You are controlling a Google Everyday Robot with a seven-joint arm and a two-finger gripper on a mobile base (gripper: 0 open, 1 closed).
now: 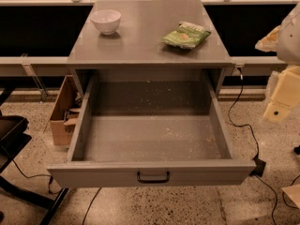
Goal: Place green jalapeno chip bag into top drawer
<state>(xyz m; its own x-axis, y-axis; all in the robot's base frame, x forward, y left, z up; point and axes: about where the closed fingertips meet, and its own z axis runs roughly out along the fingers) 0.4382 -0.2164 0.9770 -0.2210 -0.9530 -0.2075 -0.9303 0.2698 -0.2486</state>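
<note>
A green chip bag [186,35] lies flat on the grey cabinet top [145,46] just behind the open drawer [152,139], above the drawer's right rear corner, not yet picked up. The robot's gripper [280,100] hangs well off the drawer's right side, clear of its wall; the claw is apart. A white bowl [106,21] stands behind the drawer's left rear corner, well apart from the bag. The drawer is pulled fully out, its crumb-speckled floor bare. The likely trouble: the crinkly, slack bag could slide back or fold under a shallow pinch and slip free before it is over the drawer, and a low sweep in from the drawer's right could strike the cabinet edge.
</note>
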